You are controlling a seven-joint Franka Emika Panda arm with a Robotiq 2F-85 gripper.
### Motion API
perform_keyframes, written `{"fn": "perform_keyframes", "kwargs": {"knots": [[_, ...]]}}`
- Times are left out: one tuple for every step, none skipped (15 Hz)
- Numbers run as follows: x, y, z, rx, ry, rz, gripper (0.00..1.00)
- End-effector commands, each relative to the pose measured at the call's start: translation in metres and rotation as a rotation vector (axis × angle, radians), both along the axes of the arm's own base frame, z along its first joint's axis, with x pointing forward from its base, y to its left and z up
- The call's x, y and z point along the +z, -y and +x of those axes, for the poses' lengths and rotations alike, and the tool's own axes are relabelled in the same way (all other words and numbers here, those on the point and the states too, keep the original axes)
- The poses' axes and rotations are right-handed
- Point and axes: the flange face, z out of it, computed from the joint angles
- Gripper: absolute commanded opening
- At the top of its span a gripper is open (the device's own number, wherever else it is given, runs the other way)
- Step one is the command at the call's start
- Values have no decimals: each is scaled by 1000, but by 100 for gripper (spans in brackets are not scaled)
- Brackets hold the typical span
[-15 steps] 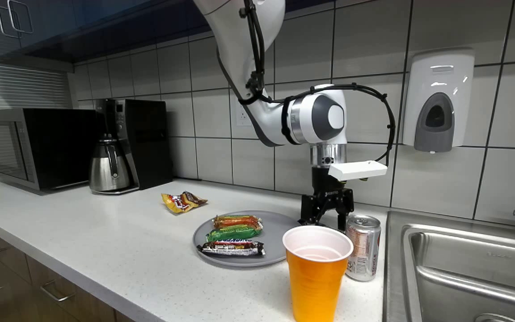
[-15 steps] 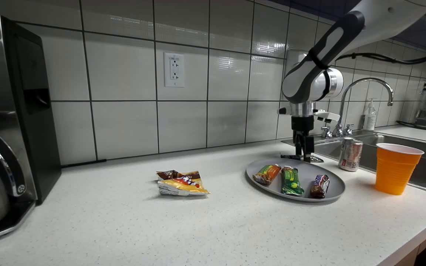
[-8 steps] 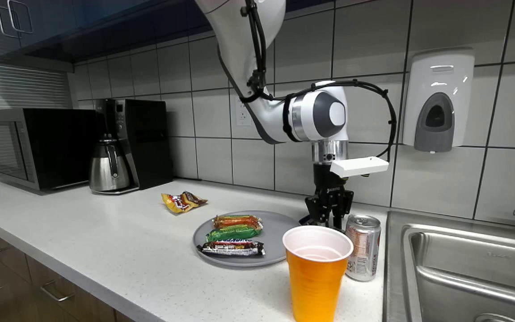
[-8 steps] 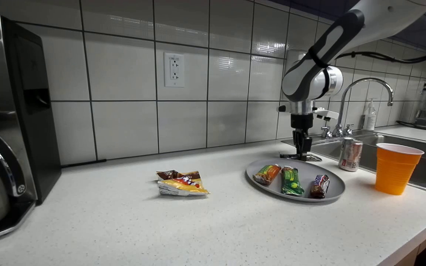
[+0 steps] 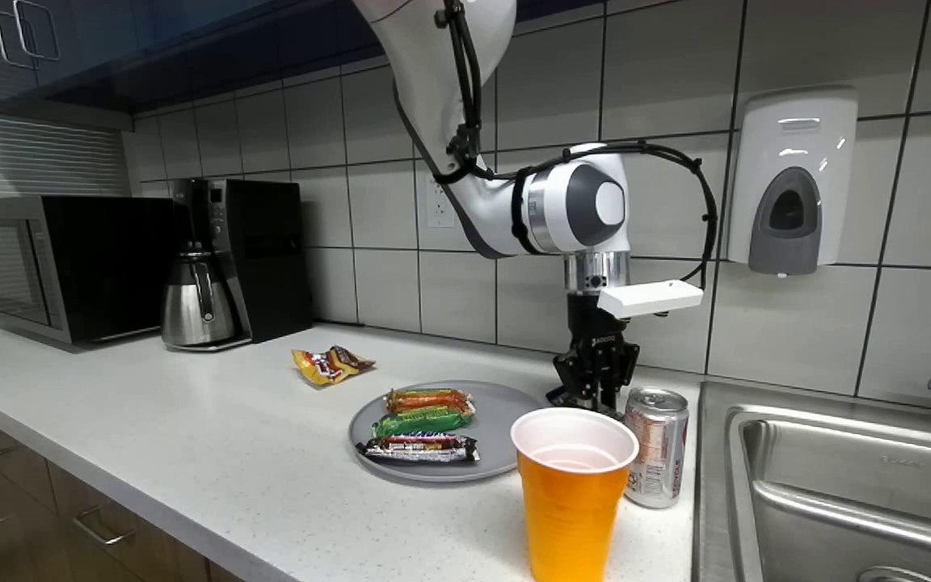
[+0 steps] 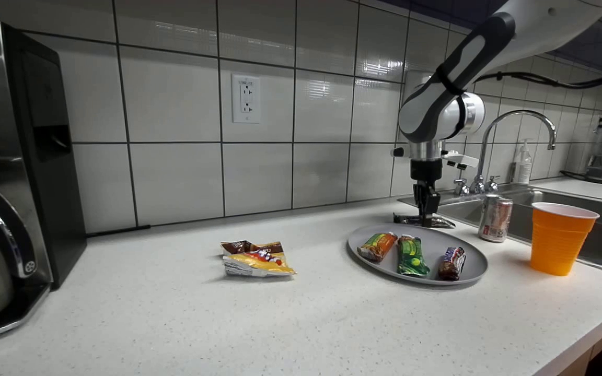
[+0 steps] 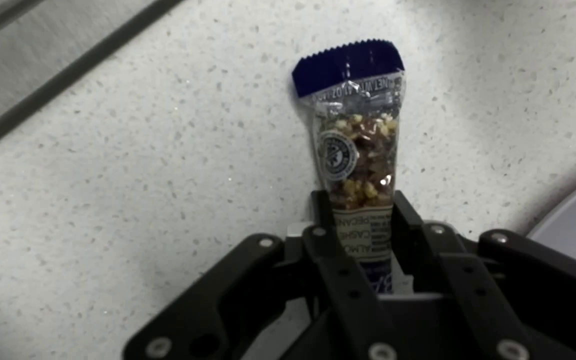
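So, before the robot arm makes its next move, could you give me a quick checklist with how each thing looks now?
1. Black two-fingered gripper closed on the clear-wrapped nut bar with a dark blue end: ok, held from both sides.
2. Grip firm enough: cannot tell from pictures.
3. Nut bar fully off the white speckled countertop: no, still lying on it.
4. Nut bar apart from the silver drink can: ok, a gap shows in an exterior view.
5. Orange plastic cup with white inside upright: ok.
6. Round gray plate flat, three colourful wrapped bars lying on it: ok.
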Motion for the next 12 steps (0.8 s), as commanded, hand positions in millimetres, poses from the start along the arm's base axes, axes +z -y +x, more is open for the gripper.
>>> {"fn": "perform_keyframes", "kwargs": {"knots": [[25, 1, -1, 19, 26, 3, 8], [30, 1, -2, 18, 27, 2, 8], [35, 1, -3, 17, 30, 2, 8], [42, 1, -4, 14, 32, -1, 8], [47, 1, -4, 12, 35, -1, 8], [53, 0, -5, 6, 38, -1, 8], [58, -1, -6, 5, 41, -2, 8], [63, -2, -6, 1, 42, -7, 8], [67, -3, -7, -5, 45, -8, 8], [71, -5, -8, -15, 48, -6, 8], [74, -8, -9, -27, 48, -4, 8], [77, -10, -10, -42, 49, -2, 8]]}}
